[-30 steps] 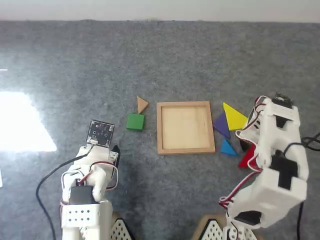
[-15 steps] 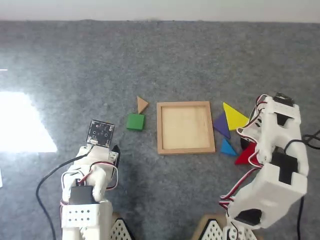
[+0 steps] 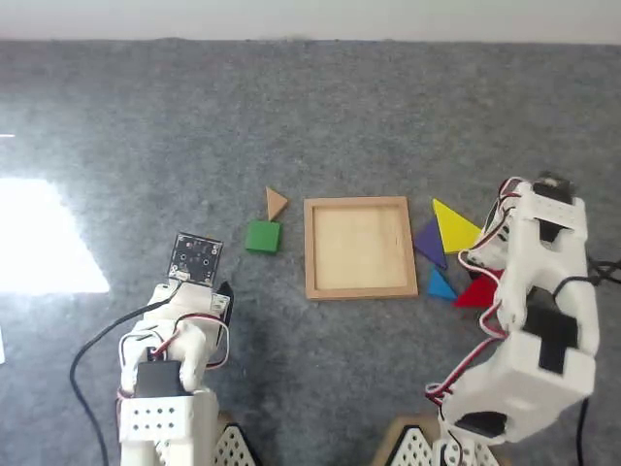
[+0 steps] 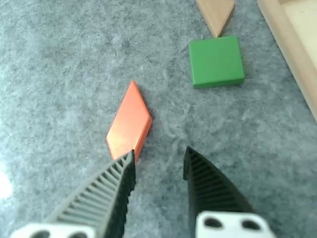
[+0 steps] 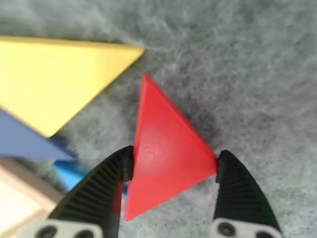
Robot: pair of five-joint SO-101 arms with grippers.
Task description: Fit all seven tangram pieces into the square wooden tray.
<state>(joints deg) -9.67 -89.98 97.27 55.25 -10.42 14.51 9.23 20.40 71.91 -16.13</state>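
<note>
The square wooden tray (image 3: 310, 248) lies in the middle of the grey mat with nothing in it. My right gripper (image 5: 174, 157) is closing on the red triangle (image 5: 163, 144), which sits just right of the small blue triangle (image 3: 441, 285) in the high view. The yellow triangle (image 3: 453, 226) and purple triangle (image 3: 429, 243) lie by the tray's right side. My left gripper (image 4: 159, 154) stands open over the mat, one fingertip at the near tip of the orange parallelogram (image 4: 130, 122). The green square (image 3: 262, 236) and wooden triangle (image 3: 276, 203) lie left of the tray.
The right arm (image 3: 539, 272) stands over the mat right of the loose pieces. The left arm (image 3: 179, 330) sits at the front left. A bright glare patch (image 3: 39, 238) marks the mat's far left. Bare mat stretches behind the tray.
The right arm has shifted slightly away from the front edge, and the red triangle between its fingers has moved with it towards the blue triangle. The left arm has kept still.
</note>
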